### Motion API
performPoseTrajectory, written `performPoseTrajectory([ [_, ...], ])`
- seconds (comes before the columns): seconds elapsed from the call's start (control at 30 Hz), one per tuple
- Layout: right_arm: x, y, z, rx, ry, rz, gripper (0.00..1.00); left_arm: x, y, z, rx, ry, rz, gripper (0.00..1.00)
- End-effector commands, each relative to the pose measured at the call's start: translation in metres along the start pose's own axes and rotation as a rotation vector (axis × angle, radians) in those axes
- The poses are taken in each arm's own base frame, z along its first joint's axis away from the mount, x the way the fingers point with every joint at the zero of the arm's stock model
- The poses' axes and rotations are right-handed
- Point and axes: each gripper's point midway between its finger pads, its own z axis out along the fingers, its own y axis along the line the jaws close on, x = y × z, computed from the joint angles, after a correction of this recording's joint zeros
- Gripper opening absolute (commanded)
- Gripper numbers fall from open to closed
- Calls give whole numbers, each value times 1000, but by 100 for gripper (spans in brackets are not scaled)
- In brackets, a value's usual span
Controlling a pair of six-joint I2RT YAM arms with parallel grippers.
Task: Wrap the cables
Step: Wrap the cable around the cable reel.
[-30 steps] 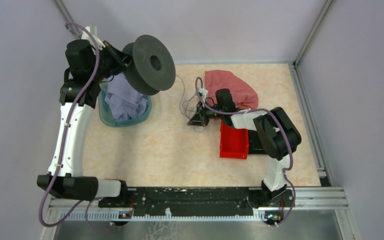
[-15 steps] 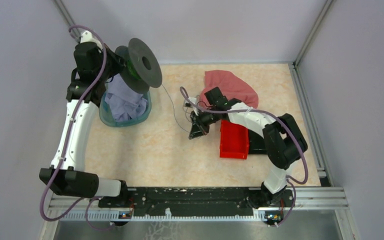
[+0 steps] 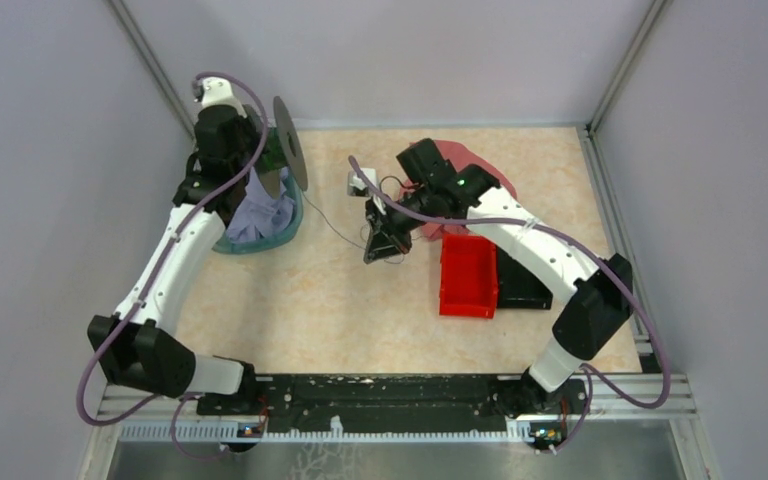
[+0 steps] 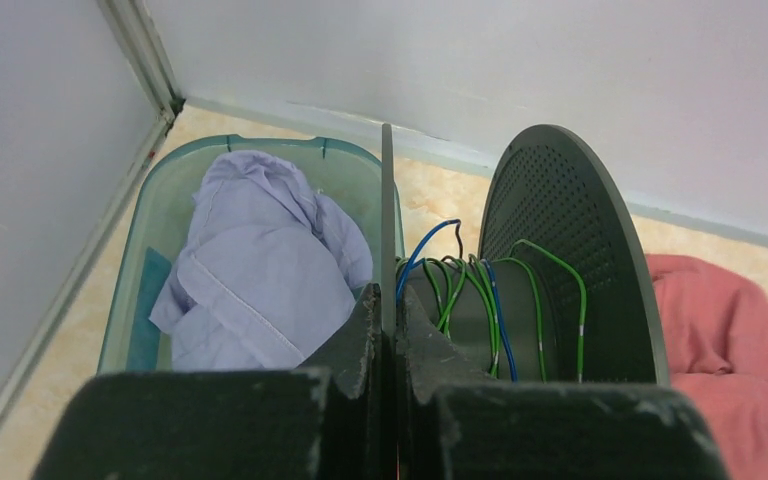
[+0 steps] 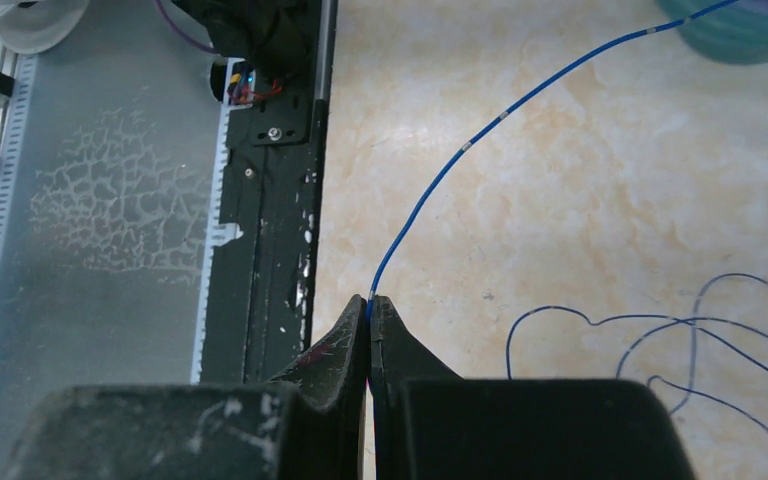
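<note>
At the bottom of the top view, the black base rail carries the 2 arms. Above it, right of centre, a red bin sits on the table. Just left of the bin, the right gripper points down. Its wrist view shows the 2 fingers clenched tip to tip on 1 thin blue strand of the cables.

From the pinch the strand climbs in a bowed curve to the upper right of that frame, towards the teal basket. More of the cables lie in loose loops on the table at the lower right.

In the upper left of the top view, the basket holds a lavender cloth. Over it the left gripper grasps the near flange of the black spool, seen edge-on from above. Green and blue turns of the cables are wound on its core.

Farthest back, right of centre, lies a pink cloth, partly hidden by the right arm.
</note>
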Motion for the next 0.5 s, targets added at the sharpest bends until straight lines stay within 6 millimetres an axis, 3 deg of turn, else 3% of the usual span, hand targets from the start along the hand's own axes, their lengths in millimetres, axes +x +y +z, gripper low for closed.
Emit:
performPoseTrajectory([
  [0.0,-50,23,-33,51,-71,-125,0,-32,-12,-8,-25,-183,81,0],
  [0.2,-95,19,-55,160,-161,-187,0,-9,-19,-17,-2,-163,158,0],
  [0.47,-132,3,-67,250,-220,-182,0,19,-37,-25,76,-104,221,0],
])
